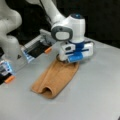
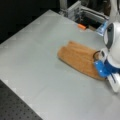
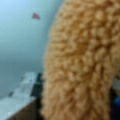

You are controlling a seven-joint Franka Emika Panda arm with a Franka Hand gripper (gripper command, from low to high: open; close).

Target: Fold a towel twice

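The towel [image 1: 58,77] lies doubled over on the table [image 1: 100,87]. The gripper [image 1: 67,60] is down at its far end, touching the cloth. Whether its fingers are spread or pinching, I cannot tell.

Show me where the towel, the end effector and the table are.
towel [image 1: 56,76]: a front view, middle of the folded cloth.
end effector [image 1: 67,60]: a front view, at the towel's far end.
table [image 2: 37,50]: a front view, bare surface.

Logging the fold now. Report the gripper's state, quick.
Gripper: down at one end of the towel on the table; open or shut cannot be told, fingers hidden. The towel lies doubled over in both front views.
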